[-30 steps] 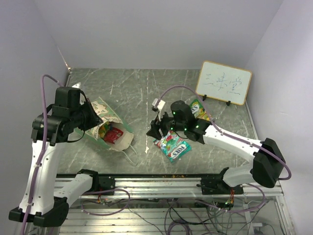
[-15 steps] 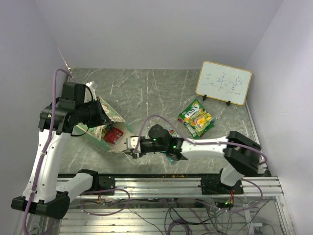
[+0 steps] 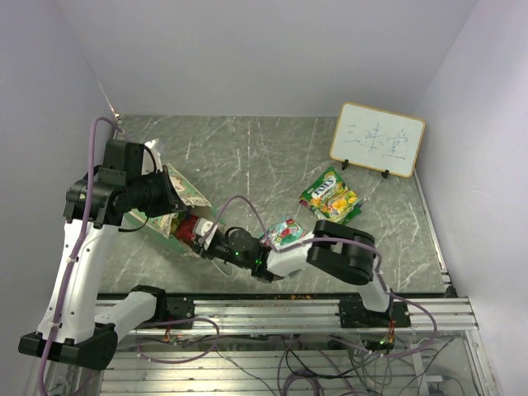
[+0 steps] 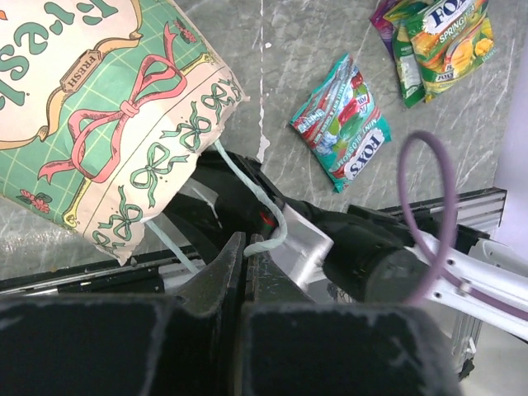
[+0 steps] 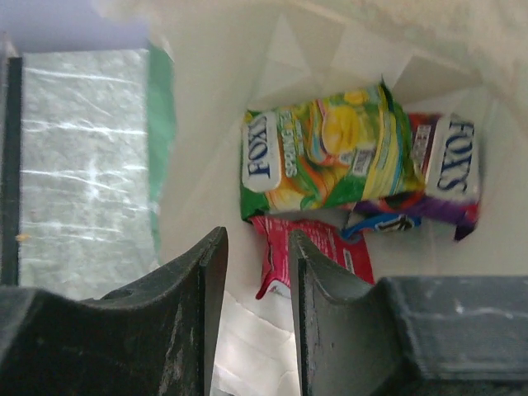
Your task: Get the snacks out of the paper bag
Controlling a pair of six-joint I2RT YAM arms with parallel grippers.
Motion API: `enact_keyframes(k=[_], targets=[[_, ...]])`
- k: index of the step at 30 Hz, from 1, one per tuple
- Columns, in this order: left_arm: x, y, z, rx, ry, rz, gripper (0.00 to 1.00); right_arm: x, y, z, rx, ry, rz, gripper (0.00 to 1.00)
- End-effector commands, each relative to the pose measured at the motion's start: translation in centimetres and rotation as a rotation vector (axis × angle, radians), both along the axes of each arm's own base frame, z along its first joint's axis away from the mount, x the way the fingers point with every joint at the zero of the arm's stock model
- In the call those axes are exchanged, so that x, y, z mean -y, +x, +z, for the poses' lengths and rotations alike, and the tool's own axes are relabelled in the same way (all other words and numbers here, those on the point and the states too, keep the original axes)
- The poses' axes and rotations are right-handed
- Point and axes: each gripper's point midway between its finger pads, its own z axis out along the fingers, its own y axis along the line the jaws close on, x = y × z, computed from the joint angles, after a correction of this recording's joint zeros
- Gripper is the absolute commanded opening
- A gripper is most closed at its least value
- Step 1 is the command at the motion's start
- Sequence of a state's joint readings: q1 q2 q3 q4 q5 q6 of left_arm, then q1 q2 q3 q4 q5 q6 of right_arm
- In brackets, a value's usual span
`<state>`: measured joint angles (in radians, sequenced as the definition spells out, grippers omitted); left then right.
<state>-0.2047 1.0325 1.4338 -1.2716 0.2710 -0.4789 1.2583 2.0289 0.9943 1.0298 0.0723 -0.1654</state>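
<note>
The mint-green paper bag (image 3: pixel 183 198) lies tilted at the left, mouth toward the table's front; it also shows in the left wrist view (image 4: pixel 107 115). My left gripper (image 3: pixel 171 196) (image 4: pixel 245 241) is shut on its white string handle (image 4: pixel 262 206). My right gripper (image 3: pixel 201 238) (image 5: pixel 257 239) is open and reaches into the bag's cream inside. Just beyond its fingertips lies a pink-red snack (image 5: pixel 322 247), with a green-yellow snack (image 5: pixel 322 161) and a purple-blue one (image 5: pixel 445 186) deeper in. More snacks lie out on the table: a pink-green one (image 3: pixel 285 233) (image 4: pixel 342 124) and a green-yellow one (image 3: pixel 331 196) (image 4: pixel 441 41) on top of others.
A white framed whiteboard (image 3: pixel 378 140) stands at the back right. The right arm (image 3: pixel 338 252) stretches low across the table's front, close to the pink-green snack. An aluminium rail (image 3: pixel 272 309) runs along the near edge. Walls close in on the left, back and right.
My right arm has swung left from the table's middle to the bag's mouth and gone in. The pink-green packet stays on the table. My left arm held the bag in place.
</note>
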Motion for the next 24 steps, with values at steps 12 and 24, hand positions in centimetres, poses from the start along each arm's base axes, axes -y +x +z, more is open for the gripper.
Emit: enact_keyframes(k=[12, 24], targets=[[0.8, -1.2, 1.1, 0.003, -0.053, -0.031, 0.07, -3.9, 4.8, -3.1, -0.122, 0.177, -0.181, 0.53], [0.5, -2.2, 1.2, 0.009, -0.059, -0.003, 0.07, -4.3, 6.2, -2.6, 0.284, 0.050, 0.024, 0.68]])
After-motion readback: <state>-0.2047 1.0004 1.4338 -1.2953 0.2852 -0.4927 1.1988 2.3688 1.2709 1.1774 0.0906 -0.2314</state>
